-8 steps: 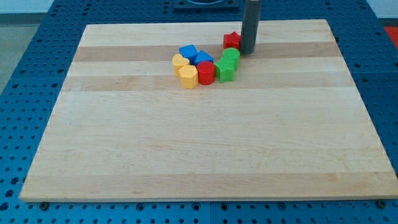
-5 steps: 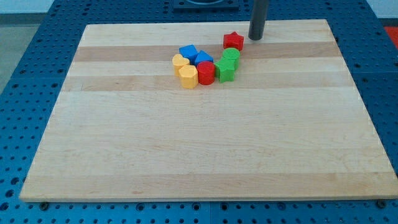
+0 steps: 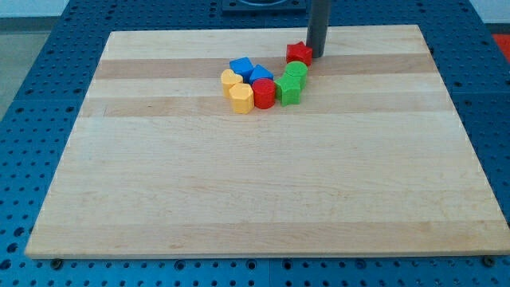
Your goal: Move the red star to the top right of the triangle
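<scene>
Pale wood planks make up the surface (image 3: 263,183), which lies on a blue perforated bench. Near its top edge, a little to the view's right of centre, sits the red star (image 3: 299,53). My tip (image 3: 317,56) stands just beside that star at about 3 o'clock from it, so close that I cannot tell whether the two touch. I carry no fingers, only a straight dark rod, so nothing is grasped.

At 6 o'clock from the red star, close below it, is a green block with a rounded top (image 3: 296,73), and a second green block (image 3: 289,90) sits touching it lower down. Touching that one at 9 o'clock is a red block (image 3: 264,93) of rounded shape. Above this red block is the blue triangle (image 3: 260,75), with a blue cube-like block (image 3: 241,67) at its 10 o'clock. Two yellow blocks end the cluster on the view's left: one (image 3: 231,79) higher, one (image 3: 241,97) lower and nearer the red block
</scene>
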